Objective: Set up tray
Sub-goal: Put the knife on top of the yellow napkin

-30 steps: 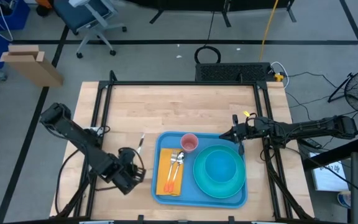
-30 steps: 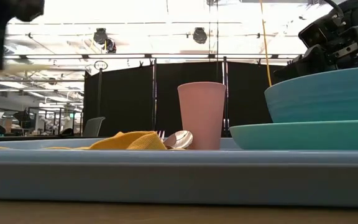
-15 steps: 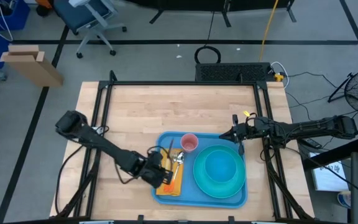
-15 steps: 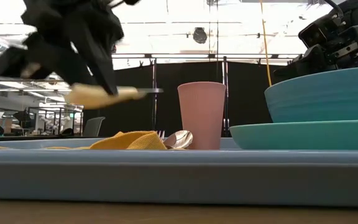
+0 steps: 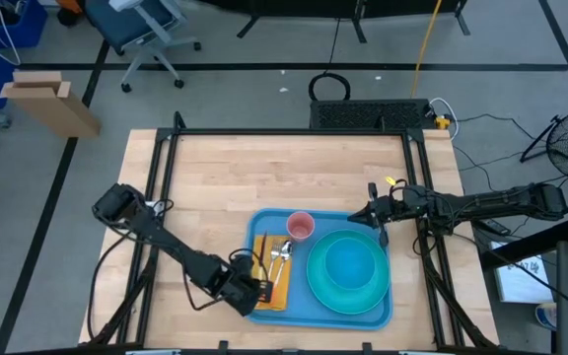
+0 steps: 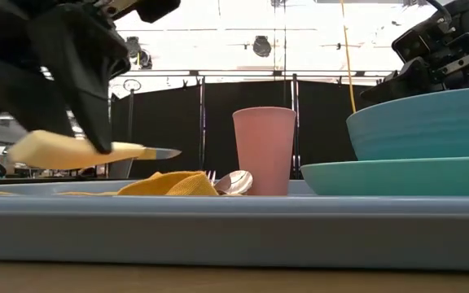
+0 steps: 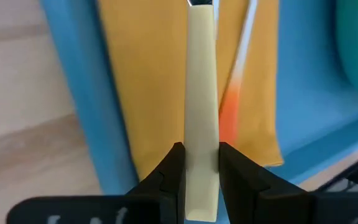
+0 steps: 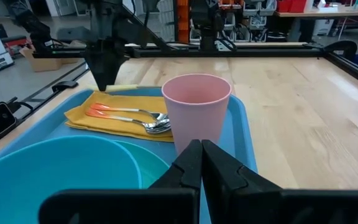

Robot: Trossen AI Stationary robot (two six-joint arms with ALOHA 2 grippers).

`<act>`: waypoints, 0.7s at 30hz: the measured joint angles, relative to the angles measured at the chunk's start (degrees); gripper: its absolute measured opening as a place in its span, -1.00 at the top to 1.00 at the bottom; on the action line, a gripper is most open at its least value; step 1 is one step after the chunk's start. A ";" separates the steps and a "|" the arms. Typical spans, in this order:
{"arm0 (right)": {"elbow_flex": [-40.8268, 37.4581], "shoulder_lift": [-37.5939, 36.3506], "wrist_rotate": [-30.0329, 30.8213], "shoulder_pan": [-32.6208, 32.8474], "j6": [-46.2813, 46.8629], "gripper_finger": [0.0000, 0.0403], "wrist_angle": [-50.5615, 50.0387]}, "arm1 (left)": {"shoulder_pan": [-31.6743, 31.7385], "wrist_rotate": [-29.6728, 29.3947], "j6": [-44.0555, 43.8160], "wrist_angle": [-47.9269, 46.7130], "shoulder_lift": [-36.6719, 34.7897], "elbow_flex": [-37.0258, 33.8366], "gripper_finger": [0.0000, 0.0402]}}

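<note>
The blue tray (image 5: 300, 312) lies on the table. It carries a yellow napkin (image 5: 274, 283) with a spoon and fork (image 8: 135, 118), a pink cup (image 5: 301, 226), and a turquoise bowl (image 5: 348, 268) on a plate (image 6: 397, 175). My left gripper (image 5: 255, 290) hovers over the napkin's near end, shut on a knife (image 6: 80, 152) with a cream handle. My right gripper (image 5: 376, 219) is shut and holds nothing. It waits at the tray's far right corner, just right of the cup (image 8: 196, 109). My left gripper (image 7: 201, 155) pinches the knife's cream handle (image 7: 202, 134) near its butt end between both fingers (image 7: 174, 167). The fingers point down across the handle. The knife is lifted clear and about level over the napkin (image 7: 148, 81), with its blade (image 6: 163, 153) pointing away from the gripper.
Bare wood lies left of and beyond the tray. A black frame (image 5: 284, 131) borders the table's far edge and sides. In the right wrist view, the left arm (image 8: 104, 56) stands over the napkin's far side.
My left gripper, carrying the knife, swung from the bare table left of the tray rightward to over the napkin. It then drew a little toward the near edge and came down, bringing the knife closer to the napkin.
</note>
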 joint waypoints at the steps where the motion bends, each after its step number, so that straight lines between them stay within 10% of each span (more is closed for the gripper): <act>1: 0.01 -0.01 0.00 0.00 0.02 1.00 -0.01 | -0.22 0.38 -0.62 -0.17 0.03 0.00 0.65; 12: -0.01 -0.03 -1.12 0.00 0.02 1.00 -0.02 | 1.10 2.98 -1.68 1.74 4.00 -0.02 0.65; 21: 0.00 -0.07 -1.25 0.00 0.02 1.00 -0.38 | 1.36 4.02 2.82 2.41 3.91 0.00 -0.21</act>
